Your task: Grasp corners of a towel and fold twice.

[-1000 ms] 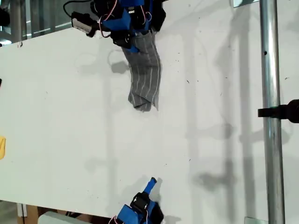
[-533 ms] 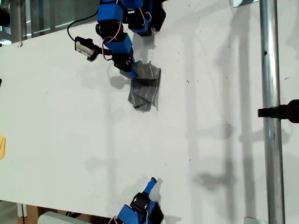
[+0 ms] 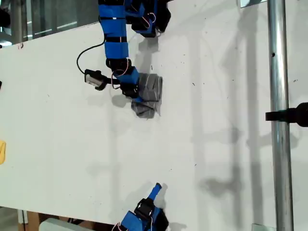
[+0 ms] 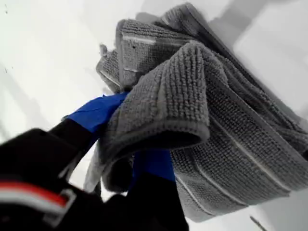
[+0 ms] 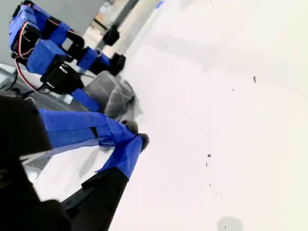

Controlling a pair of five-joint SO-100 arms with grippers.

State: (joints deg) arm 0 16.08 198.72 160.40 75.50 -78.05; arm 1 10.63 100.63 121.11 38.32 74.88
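Observation:
The towel (image 3: 150, 91) lies bunched in a short heap on the white table (image 3: 62, 144), toward the top of the exterior view. My first gripper (image 3: 136, 98) is shut on the towel at the heap's edge. In the first wrist view the grey striped towel (image 4: 216, 125) drapes in folds over the blue fingers (image 4: 94, 113), and I cannot make out a single corner. My second gripper (image 3: 157, 187) rests shut and empty near the table's bottom edge in the exterior view. Its own view shows the blue fingertips (image 5: 137, 140) pressed together, with the towel (image 5: 115, 96) far off.
A metal pole (image 3: 278, 144) with a black clamp (image 3: 294, 114) runs down the exterior view's right. A yellow object (image 3: 2, 151) shows at that view's left edge. A small camera on a cable (image 3: 95, 78) hangs beside the first arm.
My first gripper has travelled toward the exterior view's bottom, carrying the held end of the towel over the rest. The long strip is now a short heap. The second arm has not moved.

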